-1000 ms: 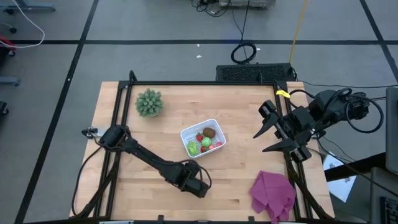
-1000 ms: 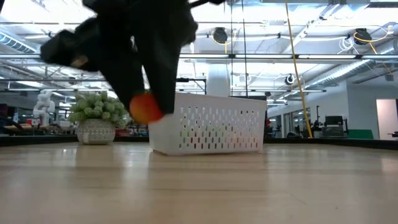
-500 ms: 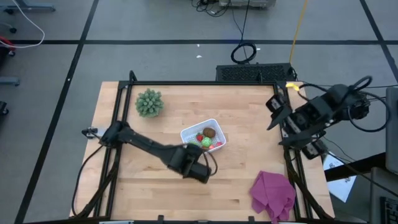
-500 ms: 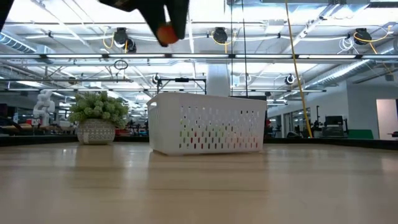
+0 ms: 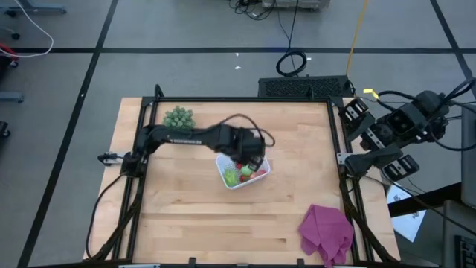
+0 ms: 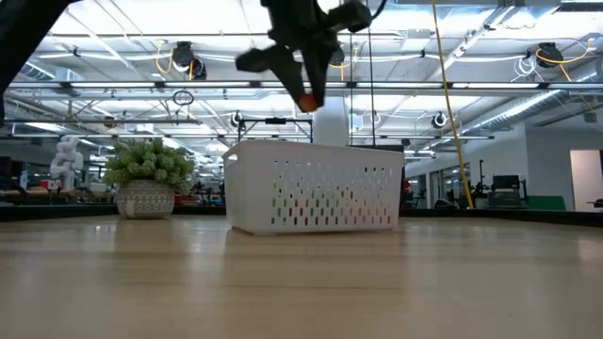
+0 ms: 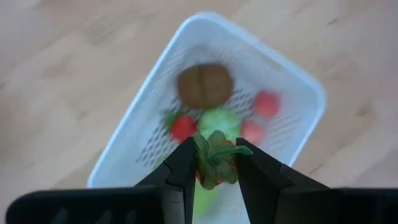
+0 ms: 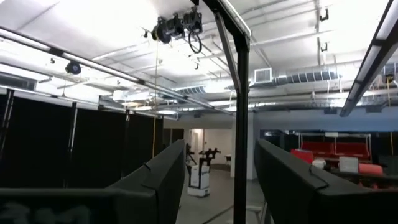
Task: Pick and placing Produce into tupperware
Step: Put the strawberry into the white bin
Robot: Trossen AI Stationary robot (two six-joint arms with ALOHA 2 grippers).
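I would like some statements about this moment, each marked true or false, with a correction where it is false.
1. The left gripper is shut on a produce piece with a green leafy top. True.
2. The left gripper is above the white container. True.
3. The white container is empty. False: it holds a brown round piece, a green round piece and some red pieces.
4. The right gripper is working inside the container. False: the right arm is off at the right edge of the table, and its wrist view looks out into the room.
5. The purple cloth lies near the table's front right corner. True.
6. The spiky green plant is in the container. False: it stands on the table, apart from it.
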